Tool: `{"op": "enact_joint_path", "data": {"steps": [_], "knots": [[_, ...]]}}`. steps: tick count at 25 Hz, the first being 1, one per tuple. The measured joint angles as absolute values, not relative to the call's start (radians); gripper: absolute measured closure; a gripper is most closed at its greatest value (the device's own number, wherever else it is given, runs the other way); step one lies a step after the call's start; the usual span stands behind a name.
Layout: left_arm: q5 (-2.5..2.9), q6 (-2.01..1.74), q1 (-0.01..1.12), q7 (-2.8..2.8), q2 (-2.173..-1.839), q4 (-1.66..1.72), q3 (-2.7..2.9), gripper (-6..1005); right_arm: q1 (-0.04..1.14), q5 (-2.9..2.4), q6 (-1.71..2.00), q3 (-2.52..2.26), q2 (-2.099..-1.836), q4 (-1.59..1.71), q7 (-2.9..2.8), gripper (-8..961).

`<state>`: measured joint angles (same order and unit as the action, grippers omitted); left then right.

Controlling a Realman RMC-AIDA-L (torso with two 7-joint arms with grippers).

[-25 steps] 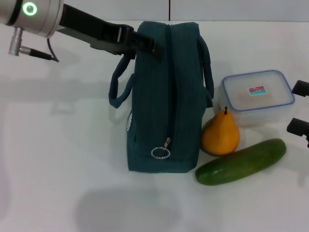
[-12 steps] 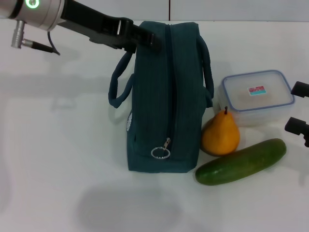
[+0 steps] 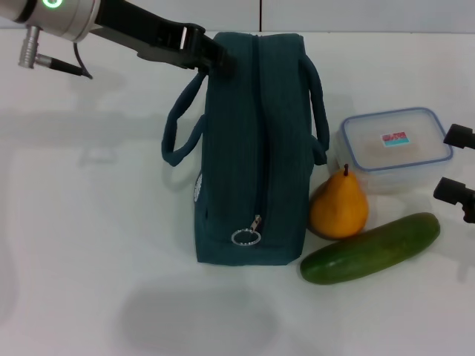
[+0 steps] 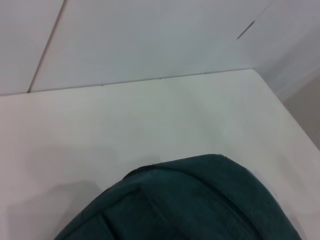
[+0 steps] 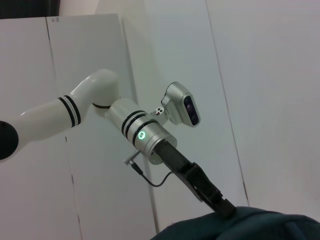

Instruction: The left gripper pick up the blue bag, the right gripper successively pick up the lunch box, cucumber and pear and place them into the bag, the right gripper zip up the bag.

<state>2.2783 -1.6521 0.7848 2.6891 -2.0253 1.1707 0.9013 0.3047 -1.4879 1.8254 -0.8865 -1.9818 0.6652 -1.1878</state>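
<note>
Bag stands upright mid-surface, unzipped, its ring pull at the near end. The left hand is at its far top corner; whether it grips the fabric I cannot tell. Nothing is packed: box, pear and cucumber lie right of the bag. The right hand, fingers apart and empty, waits beside the box. The box lid's small red-and-teal label is unreadable.
</note>
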Motion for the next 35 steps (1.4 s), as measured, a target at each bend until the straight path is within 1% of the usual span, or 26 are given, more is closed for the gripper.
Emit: {"op": "enact_joint_path", "data": {"steps": [4,10,15,23,27,35], "knots": [[2.292,-1.653,0.788,2.701,-2.024,1.170,0.902,607,0.308,-1.488,1.824,-0.885,-1.982,0.657,-1.188,105],[2.343,-1.659,0.807,2.743,-2.022,1.168,0.904,872,0.308,-1.488,1.818,-0.882,-1.982,0.651,-1.194,105],[2.345,-1.661,0.815,2.747,-2.021,1.159,0.906,929,0.309,-1.469,1.762,-0.879,-1.984,0.636,-1.234,106],[2.345,-1.664,0.822,2.761,-2.021,1.158,0.907,929,0.310,-1.320,1.707,-0.783,-1.988,0.467,-1.239,107],[2.346,-1.671,0.827,2.771,-2.016,1.158,0.907,929,0.317,-1.279,1.671,-0.689,-1.988,0.356,-1.246,107],[2.341,-1.678,0.829,2.767,-2.014,1.158,0.907,929,0.324,-1.163,1.581,-0.647,-1.991,0.178,-1.269,108]]}}
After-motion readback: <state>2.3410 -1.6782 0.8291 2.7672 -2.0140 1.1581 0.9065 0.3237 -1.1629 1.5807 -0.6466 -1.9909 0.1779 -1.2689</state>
